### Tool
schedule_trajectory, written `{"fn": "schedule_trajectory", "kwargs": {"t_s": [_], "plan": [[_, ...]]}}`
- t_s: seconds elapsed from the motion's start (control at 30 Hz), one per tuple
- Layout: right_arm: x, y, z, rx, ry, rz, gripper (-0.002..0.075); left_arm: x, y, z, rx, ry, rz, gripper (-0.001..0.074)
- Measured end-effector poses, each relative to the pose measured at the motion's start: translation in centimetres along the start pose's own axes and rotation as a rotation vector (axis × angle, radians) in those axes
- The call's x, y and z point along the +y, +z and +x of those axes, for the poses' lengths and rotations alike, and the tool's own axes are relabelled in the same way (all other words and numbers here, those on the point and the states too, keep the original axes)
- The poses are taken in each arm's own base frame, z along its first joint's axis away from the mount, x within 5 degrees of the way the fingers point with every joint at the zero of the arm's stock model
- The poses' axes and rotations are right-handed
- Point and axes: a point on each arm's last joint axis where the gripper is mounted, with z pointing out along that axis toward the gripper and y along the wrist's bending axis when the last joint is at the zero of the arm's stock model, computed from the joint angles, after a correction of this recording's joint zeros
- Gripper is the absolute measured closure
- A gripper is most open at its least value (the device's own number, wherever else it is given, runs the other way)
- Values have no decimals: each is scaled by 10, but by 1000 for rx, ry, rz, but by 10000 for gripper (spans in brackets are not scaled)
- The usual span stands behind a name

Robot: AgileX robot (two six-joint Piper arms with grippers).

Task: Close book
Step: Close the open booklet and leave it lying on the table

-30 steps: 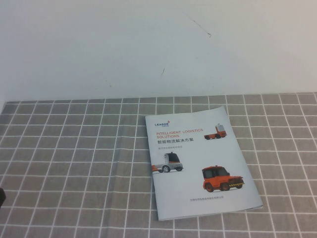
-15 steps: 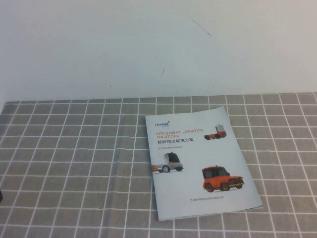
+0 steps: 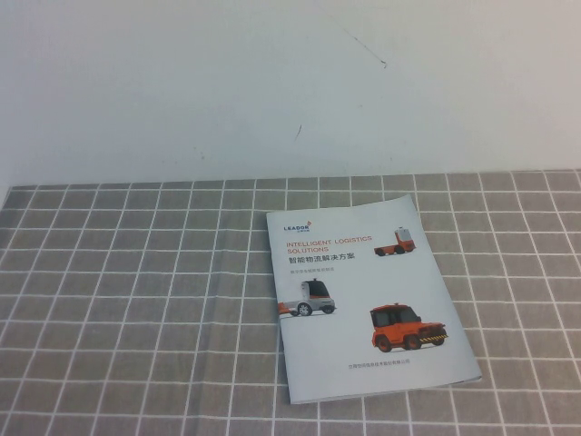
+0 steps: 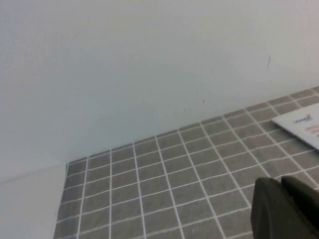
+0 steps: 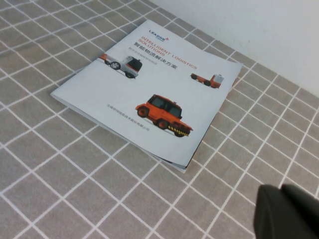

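Book (image 3: 368, 300): one, closed, flat on the table (image 3: 136, 300); left gripper (image 4: 286, 209) and right gripper (image 5: 289, 213) both apart from it, grip state unreadable.

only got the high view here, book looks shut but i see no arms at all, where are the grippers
Observer: The right gripper shows in its wrist view, above the tablecloth just past a corner of the book, not touching it.
Operator: and the left one
Observer: The left gripper is over the tablecloth, apart from the book; its wrist view catches only one book corner.
Operator: cover fully down?
Observer: In the right wrist view the cover lies flat on the pages at the nearest corner.
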Motion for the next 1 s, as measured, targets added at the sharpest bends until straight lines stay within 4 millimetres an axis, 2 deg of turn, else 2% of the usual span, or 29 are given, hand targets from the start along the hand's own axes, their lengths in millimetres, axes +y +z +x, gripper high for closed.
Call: {"fn": "schedule_trajectory", "kwargs": {"t_s": [0.23,0.3,0.4,0.67,1.0], "plan": [[0,0,0,0,0,0,729,-6,10,54,139,-33,-28,738],[0,0,0,-2,-1,1,729,-8,9,62,192,-51,-19,738],[0,-1,0,-4,-1,2,729,-8,9,63,212,-80,-18,738],[0,-1,0,-5,-2,3,729,-8,9,63,209,-303,-44,738],[0,-1,0,-5,-2,3,729,-7,8,63,217,-293,-59,738]]}}
